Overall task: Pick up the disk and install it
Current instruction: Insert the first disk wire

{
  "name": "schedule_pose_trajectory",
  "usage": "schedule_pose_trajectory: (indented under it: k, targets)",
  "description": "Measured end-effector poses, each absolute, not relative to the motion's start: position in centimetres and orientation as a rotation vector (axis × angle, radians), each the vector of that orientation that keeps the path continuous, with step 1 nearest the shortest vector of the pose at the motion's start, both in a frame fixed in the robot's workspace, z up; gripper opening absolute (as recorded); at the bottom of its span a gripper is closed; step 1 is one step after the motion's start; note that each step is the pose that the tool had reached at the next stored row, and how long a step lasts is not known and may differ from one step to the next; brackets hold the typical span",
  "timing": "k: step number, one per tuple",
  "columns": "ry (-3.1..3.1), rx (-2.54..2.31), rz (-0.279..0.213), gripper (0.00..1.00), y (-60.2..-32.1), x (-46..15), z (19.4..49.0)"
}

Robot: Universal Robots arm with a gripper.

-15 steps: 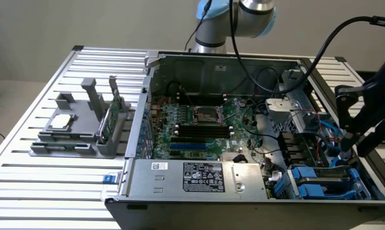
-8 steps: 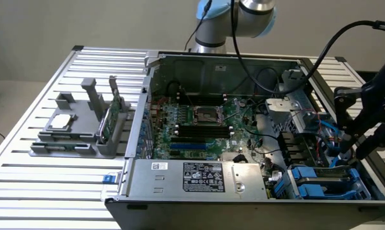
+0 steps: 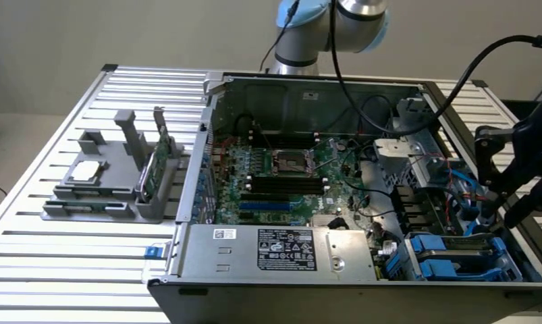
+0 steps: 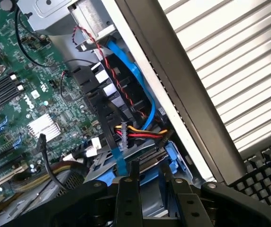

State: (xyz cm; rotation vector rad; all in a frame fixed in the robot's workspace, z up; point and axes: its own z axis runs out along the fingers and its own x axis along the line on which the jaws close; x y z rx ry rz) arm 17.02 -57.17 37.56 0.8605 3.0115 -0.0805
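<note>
claw (image 4: 149, 172): fingers set partway, empty | disk (image 4: 150, 201): silver with a blue frame, in the blue drive bay (image 3: 440, 251) | place: front corner of the open computer case (image 3: 343, 300), exterior view's right | case stands on slatted tabletop (image 3: 73, 260)
</note>
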Motion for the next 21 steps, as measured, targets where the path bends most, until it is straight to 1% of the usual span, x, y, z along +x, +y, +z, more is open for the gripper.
schedule_pose_trajectory:
  k: [21]
  targets:
    - [2.905, 1.193, -0.069, 0.31, -57.2, 17.7, 35.2]
